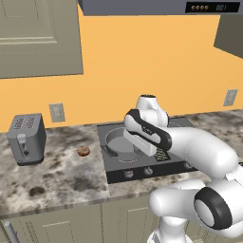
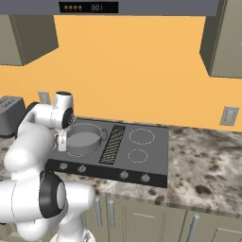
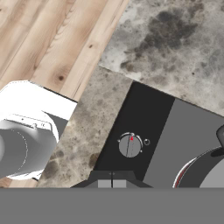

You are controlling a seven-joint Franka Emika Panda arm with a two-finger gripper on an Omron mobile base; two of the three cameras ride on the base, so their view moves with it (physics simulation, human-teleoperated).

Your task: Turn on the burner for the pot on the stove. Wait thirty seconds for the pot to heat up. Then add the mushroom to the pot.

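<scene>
Hand view: gripper (image 3: 112, 183) tips pressed together w/ nothing between, just above a round grey knob (image 3: 130, 145) on the flat black stove (image 3: 144, 109). Left base view: shallow grey metal pot (image 1: 121, 144) on stove; small reddish mushroom (image 1: 83, 151) on mottled stone counter (image 1: 57, 166), near boxy toaster (image 1: 27, 138).

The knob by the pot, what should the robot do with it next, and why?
Probably leave the knob alone and wait for the pot to heat. The burner is already on, the pot is already on the stove, and the mushroom waits on the counter.
</scene>
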